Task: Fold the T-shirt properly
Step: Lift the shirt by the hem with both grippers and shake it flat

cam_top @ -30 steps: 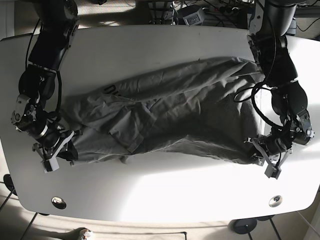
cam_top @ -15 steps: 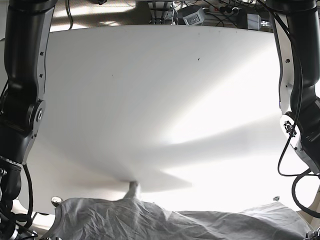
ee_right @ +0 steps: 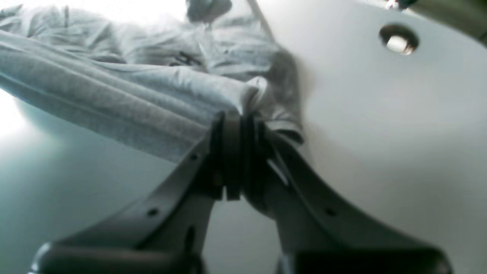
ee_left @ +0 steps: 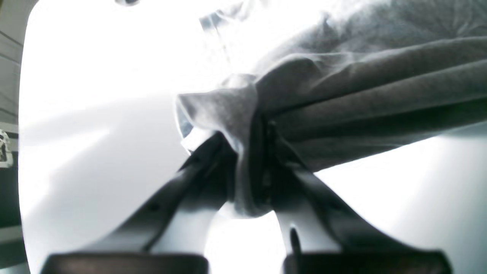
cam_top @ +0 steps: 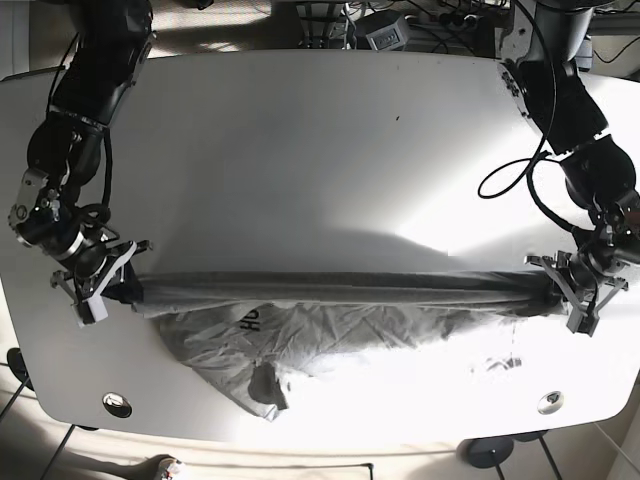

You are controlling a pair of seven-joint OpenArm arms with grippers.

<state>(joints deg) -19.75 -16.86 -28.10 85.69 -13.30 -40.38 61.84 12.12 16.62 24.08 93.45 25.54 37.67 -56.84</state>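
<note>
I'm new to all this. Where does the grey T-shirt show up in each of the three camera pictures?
Base view: the T-shirt is stretched across the lower half of the table, held at both ends.
Left wrist view: upper right, bunched into the left gripper.
Right wrist view: upper left, bunched into the right gripper.
Shared landmark: the taut rolled edge of cloth running between the two grippers.

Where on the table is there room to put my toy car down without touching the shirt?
The big far half of the table, above the stretched T-shirt and between the two arms, is bare. A thin strip along the near edge, by the two round holes, is free too. The middle-front is crowded: the left tool and right tool pinch the shirt taut there.
</note>
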